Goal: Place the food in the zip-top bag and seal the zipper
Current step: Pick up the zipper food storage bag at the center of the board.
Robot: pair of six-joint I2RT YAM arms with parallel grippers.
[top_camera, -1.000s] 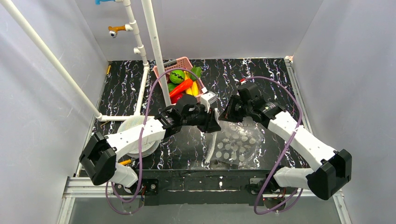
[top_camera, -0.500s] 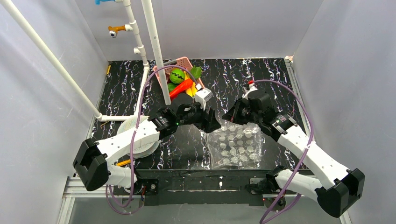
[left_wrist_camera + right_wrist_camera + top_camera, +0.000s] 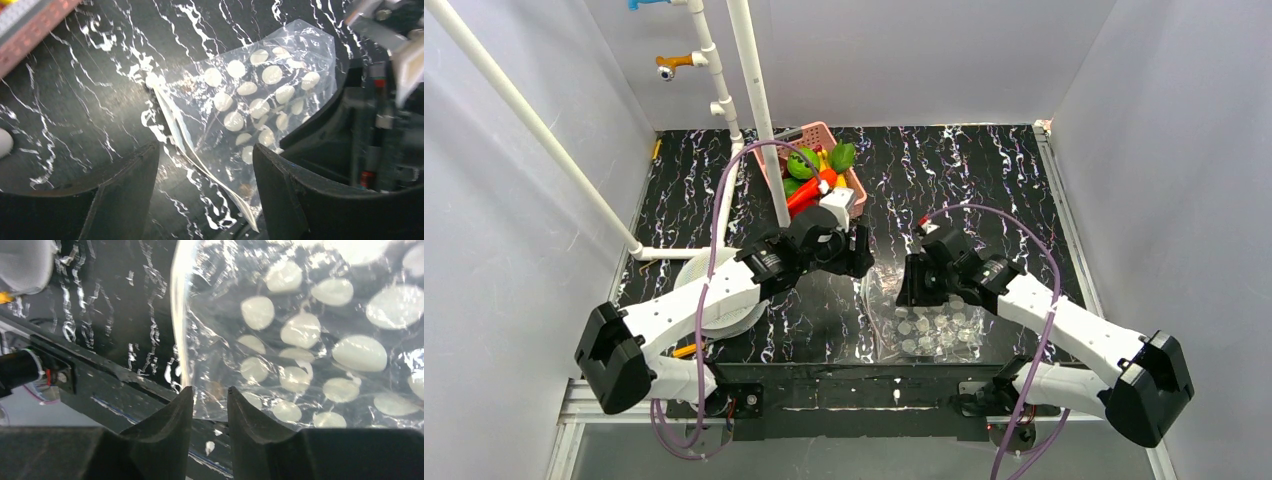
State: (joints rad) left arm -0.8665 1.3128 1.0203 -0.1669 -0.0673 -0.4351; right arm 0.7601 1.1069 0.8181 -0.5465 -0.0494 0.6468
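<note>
Food (image 3: pixel 802 160) in basket (image 3: pixel 822 128), back centre of table (image 3: pixel 994 170); zip-top bag (image 3: pixel 934 328) on table, front, right of basket

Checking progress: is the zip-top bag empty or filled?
Empty: zip-top bag lies flat, see-through, nothing inside; food sits in the pink basket.

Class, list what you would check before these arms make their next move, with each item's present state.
1. Open left gripper: ok, jaws wide, facing the zip-top bag.
2. Bag lying on the table: ok.
3. The food bagged: not ok, it sits in the pink basket.
4. Bag mouth open: cannot tell.
5. Hold of right gripper on bag: cannot tell, jaws nearly closed at its edge.
</note>
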